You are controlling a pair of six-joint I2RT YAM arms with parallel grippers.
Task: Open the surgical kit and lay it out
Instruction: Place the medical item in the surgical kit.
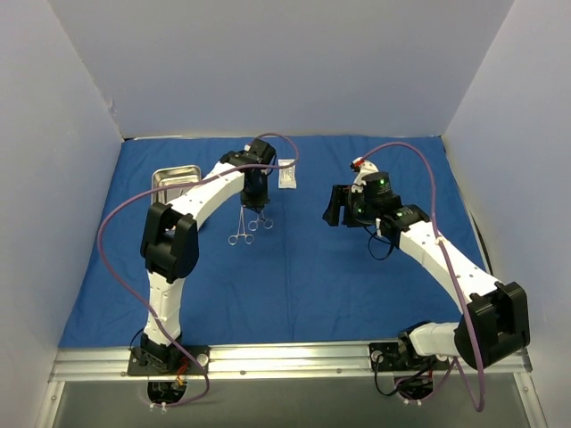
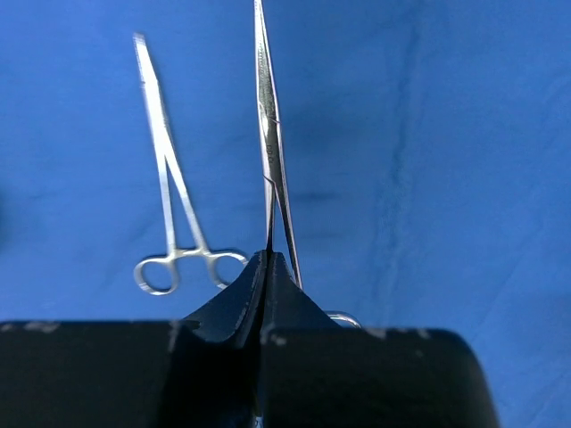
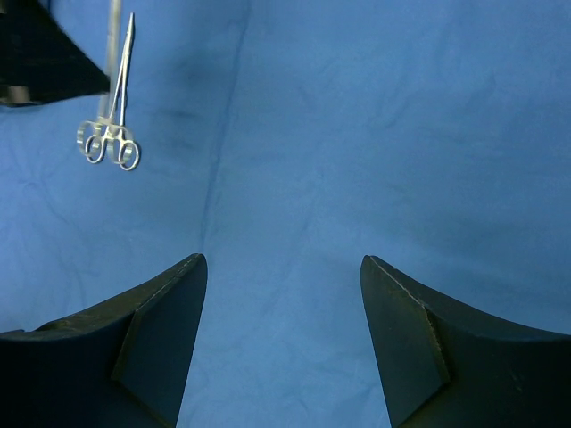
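Left hand (image 2: 270, 260) is clamped shut on the shanks of a scissor-like instrument (image 2: 270, 134), gripped just above its finger rings, with the tips pointed away from the wrist. It is lifted off the blue cloth (image 2: 428, 178). A second instrument (image 2: 169, 196) is laid flat on the cloth just beside it, apart from the hand. Left arm (image 1: 210, 192) is arched forward over the middle of the cloth, hand pointed down. Right hand (image 3: 284, 312) is held wide open above bare cloth, with nothing between its fingers (image 3: 165, 330). Right arm (image 1: 446, 259) is bent inward towards centre. Steel tray (image 1: 174, 176) is set at the far left of the cloth, and a clear packet (image 1: 286, 175) near its far edge.
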